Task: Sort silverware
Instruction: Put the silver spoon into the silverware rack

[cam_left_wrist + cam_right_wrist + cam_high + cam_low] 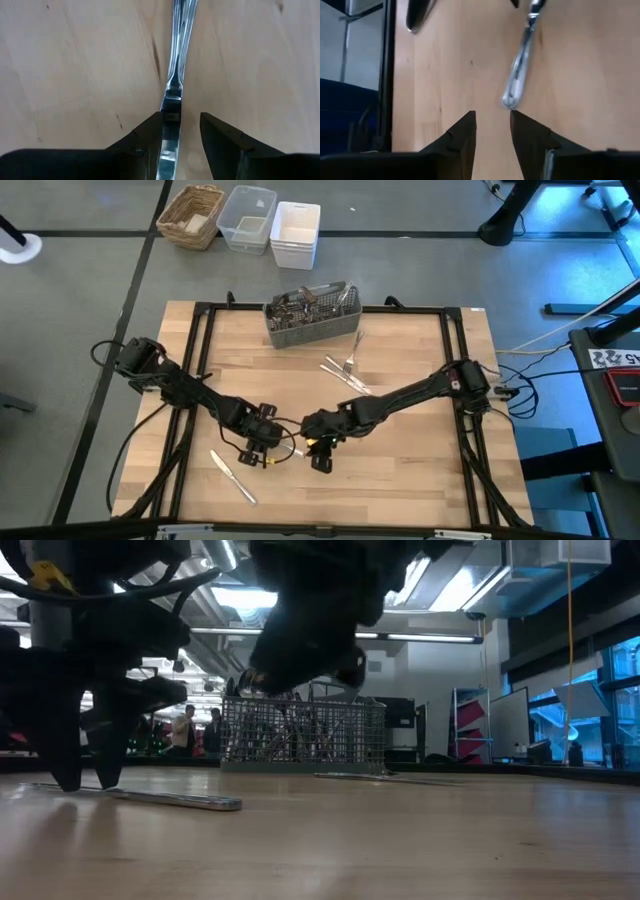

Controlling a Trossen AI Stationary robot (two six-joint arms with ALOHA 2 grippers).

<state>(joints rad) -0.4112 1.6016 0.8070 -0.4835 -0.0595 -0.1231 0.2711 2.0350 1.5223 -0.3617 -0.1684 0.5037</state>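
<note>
1. The left arm reaches in from the table's left edge toward the middle front, elbow bent. Its left gripper (272, 457) points down at the wooden table (420, 470).
2. In the left wrist view the left gripper's (181, 131) fingers (150, 131) stand narrowly parted on either side of a piece of silverware (175, 75). It lies flat on the wood between them, closer to one finger. The frames do not show a grip closed on it.
3. The right arm comes in from the table's right edge, stretched low across the boards. Its right gripper (320, 462) hangs just beside the left one.
4. The right gripper's (493, 131) fingers are narrowly apart and hold nothing. A shiny handle end (517, 82) lies on the wood just ahead of them.
5. One knife (233, 477) lies alone near the front left of the table.
6. About three pieces (346, 366) lie loose together in front of the caddy; an exact count is uncertain.
7. One grey mesh caddy (312, 315) stands at the table's far edge, holding many pieces I cannot count.
8. Beyond the table on the floor sit one wicker basket (191, 216), one clear bin (247, 219) and one white bin (295, 234).
</note>
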